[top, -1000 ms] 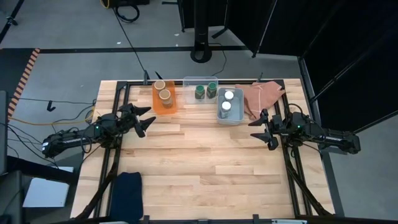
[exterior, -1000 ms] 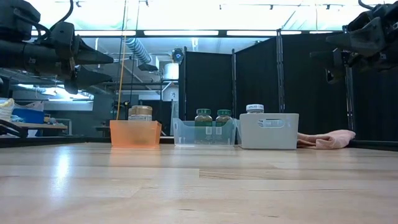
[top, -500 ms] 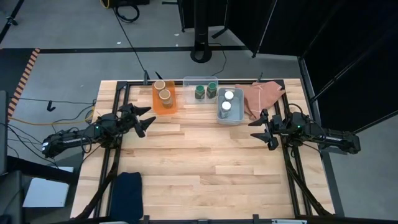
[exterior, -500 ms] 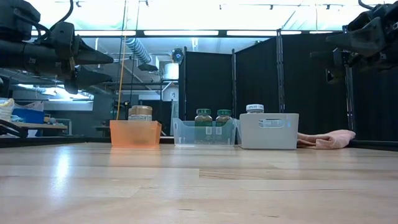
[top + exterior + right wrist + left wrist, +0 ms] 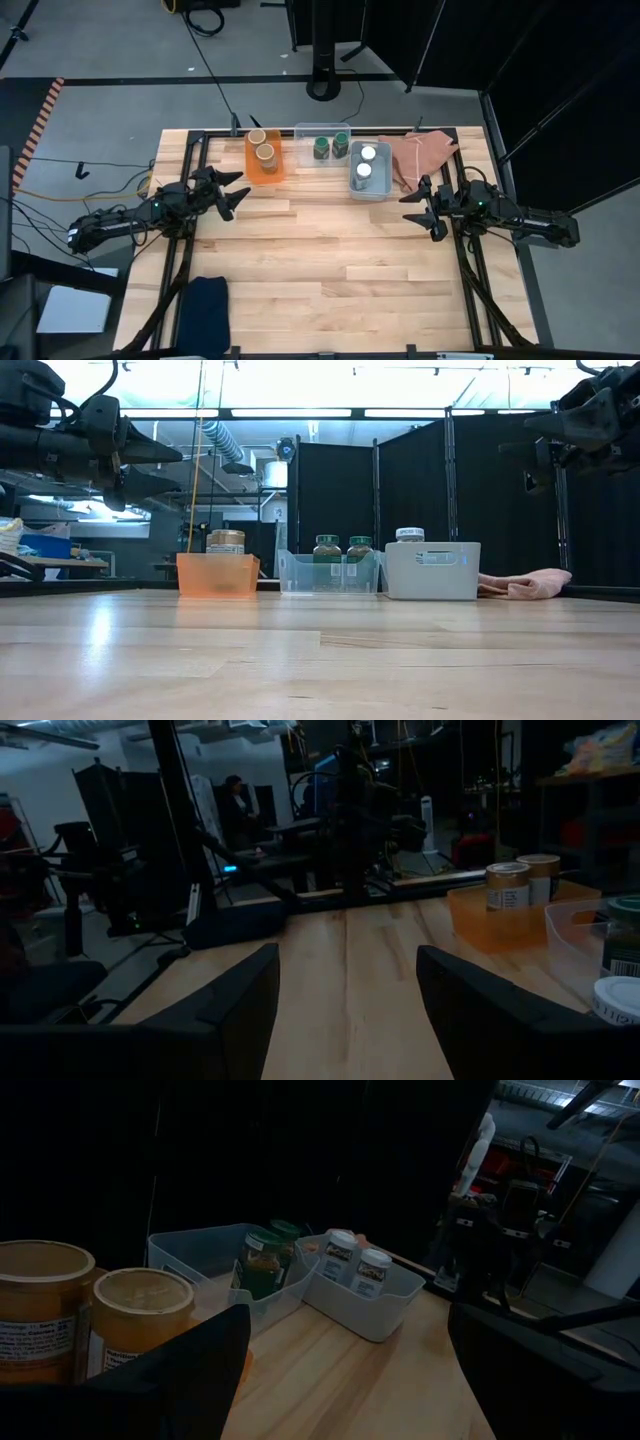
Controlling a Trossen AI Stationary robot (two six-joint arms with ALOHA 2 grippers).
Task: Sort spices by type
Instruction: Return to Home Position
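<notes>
— Nearest, above the counter?
— Over the left side, the left claw, released, gripping nothing. Over the right side, the right claw, spread open too, empty.
— And farther back, the jars?
— All binned along the far edge: two tan-lidded jars in the orange bin, two green-lidded jars in the clear bin, two white-lidded jars in the pale bin. Just beside that last one, a pink cloth.
</notes>
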